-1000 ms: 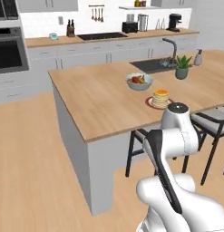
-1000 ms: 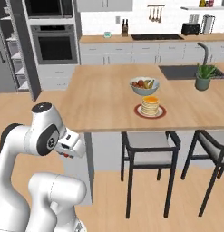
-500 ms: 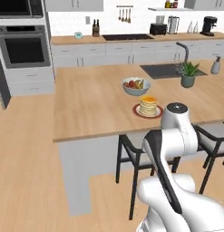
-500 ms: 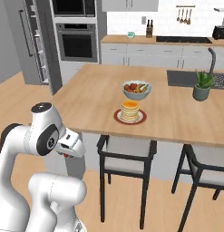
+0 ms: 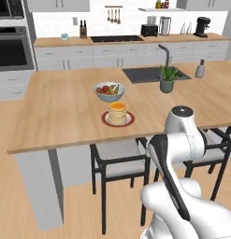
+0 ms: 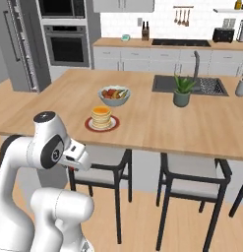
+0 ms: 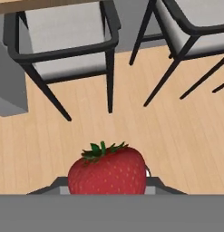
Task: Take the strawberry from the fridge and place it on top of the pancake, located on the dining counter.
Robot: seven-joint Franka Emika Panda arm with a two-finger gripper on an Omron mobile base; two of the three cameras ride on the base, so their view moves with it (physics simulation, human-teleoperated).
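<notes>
the carry step is in hand: the dining counter (image 5: 61, 107) lies ahead, with the pancake (image 5: 118, 112) on its dark red plate (image 5: 105, 121) just in front of the fruit bowl (image 5: 109, 91). next the arm must lift over the stack. the gripper (image 7: 106, 183) pinches the strawberry (image 7: 107, 171), plump, deep red, green-capped, low before the counter, above the floor near the stools (image 7: 63, 31).

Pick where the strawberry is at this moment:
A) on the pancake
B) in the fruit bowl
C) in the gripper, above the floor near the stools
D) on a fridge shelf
C: the hand view shows the strawberry between the gripper's fingers, with wood floor and stools beyond; the pancake top is bare.
</notes>
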